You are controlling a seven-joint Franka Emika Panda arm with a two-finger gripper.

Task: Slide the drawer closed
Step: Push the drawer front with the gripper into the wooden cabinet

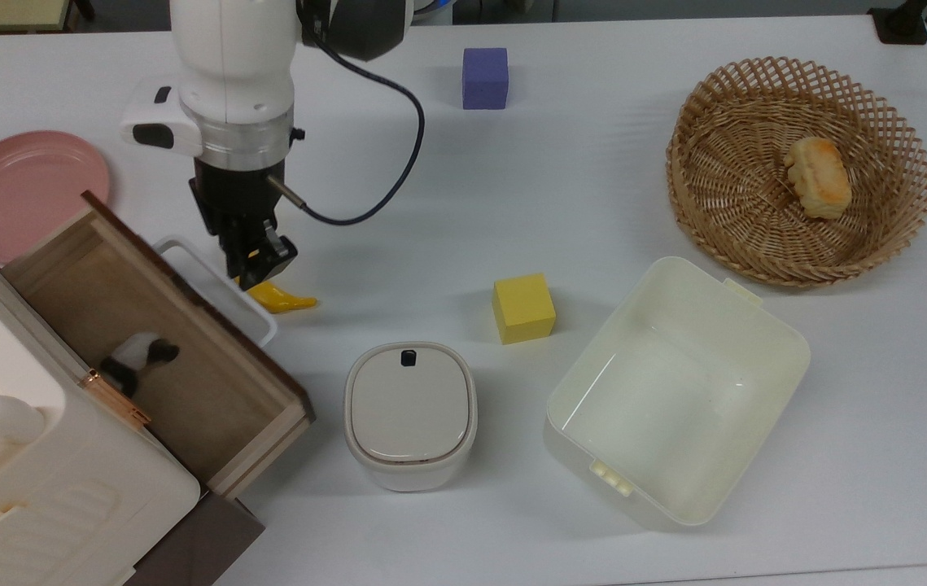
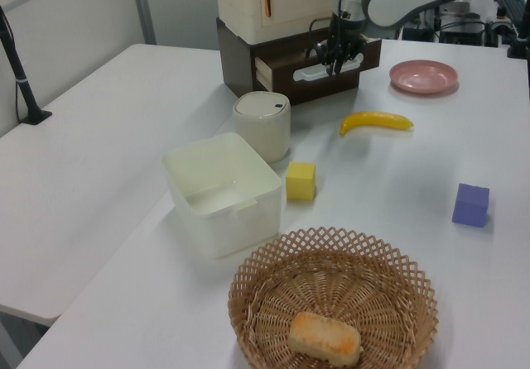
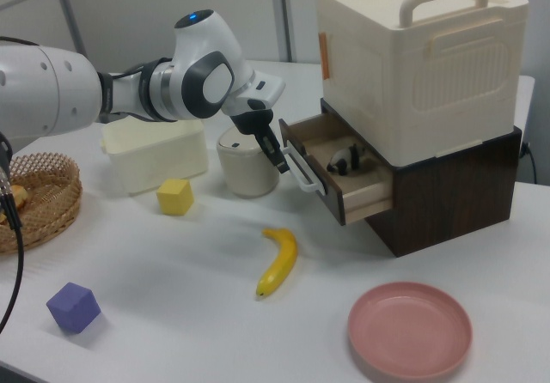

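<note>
Reaching down, arm (image 1: 227,73) sets jaws against drawer (image 1: 186,342) handle (image 3: 301,170); jaw state unclear.

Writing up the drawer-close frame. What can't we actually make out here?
- Banana, top view: the arm covers all but its tip.
- Tool, top view: fingers stacked from above, so open or shut is unclear; in the left view it blends into the drawer's dark front.
- Tool-to-handle contact: right view shows them meeting, not whether they touch.
- Panda figure, top view: blurred, partly under the cabinet.
</note>
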